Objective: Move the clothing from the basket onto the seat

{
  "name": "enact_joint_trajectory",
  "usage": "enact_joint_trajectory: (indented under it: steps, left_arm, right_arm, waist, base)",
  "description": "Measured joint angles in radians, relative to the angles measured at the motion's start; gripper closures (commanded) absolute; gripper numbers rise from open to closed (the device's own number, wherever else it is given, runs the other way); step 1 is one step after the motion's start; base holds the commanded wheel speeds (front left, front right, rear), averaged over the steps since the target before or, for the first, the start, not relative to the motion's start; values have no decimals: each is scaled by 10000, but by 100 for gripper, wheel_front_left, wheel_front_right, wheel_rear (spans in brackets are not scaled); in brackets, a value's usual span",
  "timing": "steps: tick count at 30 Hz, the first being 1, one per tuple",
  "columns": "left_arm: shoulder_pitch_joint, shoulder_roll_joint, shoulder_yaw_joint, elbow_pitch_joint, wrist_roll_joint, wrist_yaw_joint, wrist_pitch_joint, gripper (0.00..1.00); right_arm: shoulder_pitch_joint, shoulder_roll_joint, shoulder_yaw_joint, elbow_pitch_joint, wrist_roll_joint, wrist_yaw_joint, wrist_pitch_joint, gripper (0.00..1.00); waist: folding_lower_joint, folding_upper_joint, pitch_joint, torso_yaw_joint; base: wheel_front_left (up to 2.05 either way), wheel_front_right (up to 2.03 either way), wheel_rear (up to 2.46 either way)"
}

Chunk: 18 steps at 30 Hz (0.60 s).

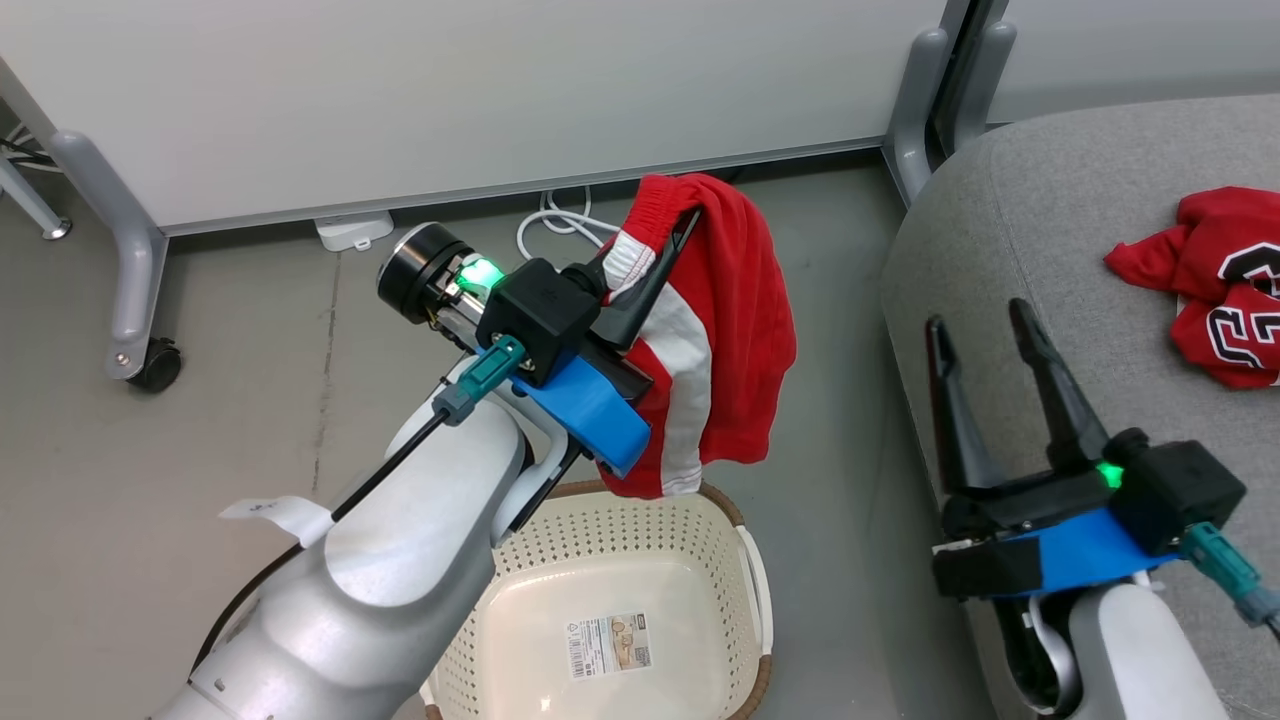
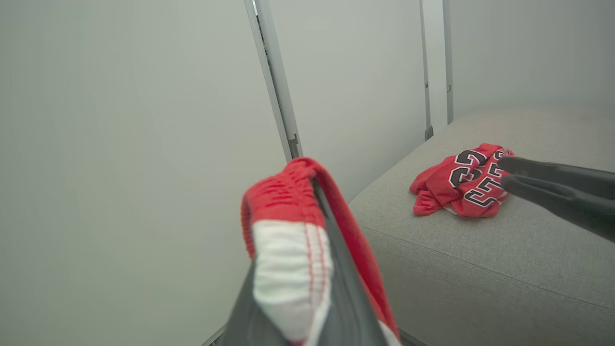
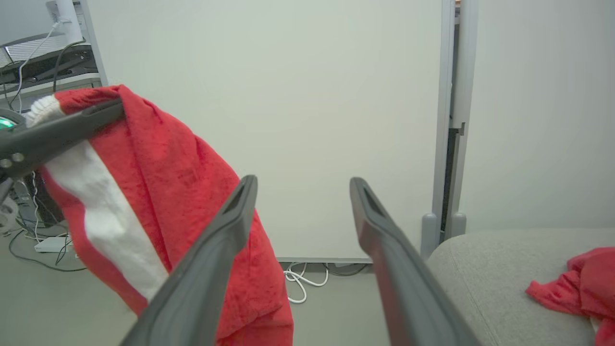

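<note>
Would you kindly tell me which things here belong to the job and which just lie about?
Job: red white-striped garment, red lettered jersey, cream perforated plastic basket, grey fabric seat.
Lying about: white coiled cable, white floor box, grey wheeled partition leg.

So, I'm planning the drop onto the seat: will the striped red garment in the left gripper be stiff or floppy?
Probably floppy: the striped garment hangs in loose folds from the shut left gripper. It would likely crumple on the seat, like the jersey there. Draped around the gripper, it may cling on release.
</note>
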Motion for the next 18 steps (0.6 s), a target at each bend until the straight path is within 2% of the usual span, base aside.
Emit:
enact_joint_trajectory:
  steps: [8, 14, 18]
  left_arm:
    - [-62, -125, 25, 102, 100, -46, 0, 100]
    - [-257, -301, -50, 86, 176, -73, 0, 100]
    - [-385, -458, -169, 44, 207, -77, 0, 100]
  right_arm:
    - [-414, 2, 1728, -121, -232, 0, 0, 0]
    - [-1076, 6, 2884, 499, -472, 0, -2, 0]
    - [-1499, 12, 3271, 1143, -598, 0, 2, 0]
  waist:
    - [0, 0, 95, 0]
    - [1, 0, 279, 99]
    - [1, 0, 398, 266]
  base:
    - [0, 0, 0]
    - [0, 0, 0]
    - [0, 0, 0]
